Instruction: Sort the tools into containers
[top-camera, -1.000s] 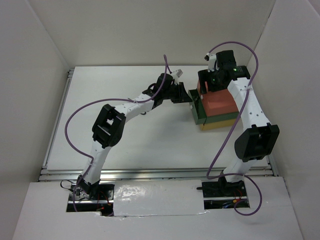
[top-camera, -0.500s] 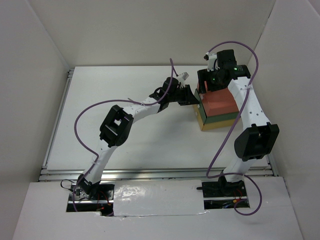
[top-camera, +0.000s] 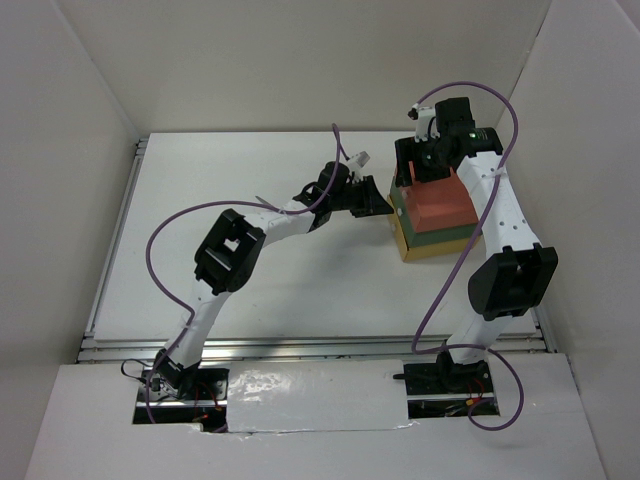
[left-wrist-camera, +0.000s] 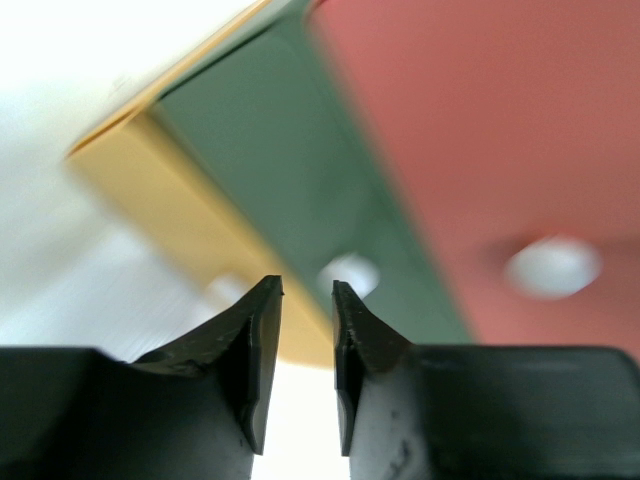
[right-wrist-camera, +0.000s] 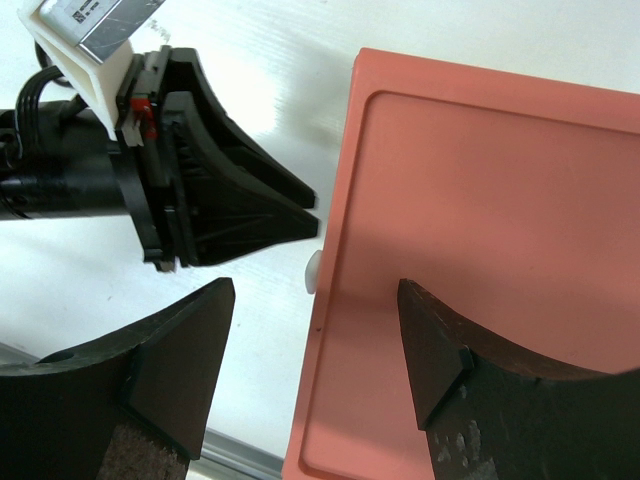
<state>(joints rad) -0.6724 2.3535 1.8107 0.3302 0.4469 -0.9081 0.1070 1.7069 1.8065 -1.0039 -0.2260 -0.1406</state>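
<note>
The containers (top-camera: 440, 215) are one stack at the right of the table: a red-orange top (right-wrist-camera: 480, 200), a dark green middle (left-wrist-camera: 290, 150) and a yellow bottom (left-wrist-camera: 160, 200). All three fronts sit flush, each with a white knob. My left gripper (left-wrist-camera: 305, 290) is at the stack's left face, its jaws a narrow gap apart with nothing between them, just short of the green knob (left-wrist-camera: 348, 272). My right gripper (right-wrist-camera: 315, 290) hangs open over the red top's left edge, empty, near its knob (right-wrist-camera: 313, 270). Of the tools, only a thin grey tip shows beside my left forearm.
White walls enclose the table on three sides; the right wall (top-camera: 580, 150) is close behind the stack. A metal rail (top-camera: 110, 250) runs along the table's left and near edges. Purple cables (top-camera: 160, 250) loop off both arms.
The green drawer stuck out to the left a second ago and now sits flush in the stack. My left gripper has moved right against the stack, and its jaws have parted a little.
</note>
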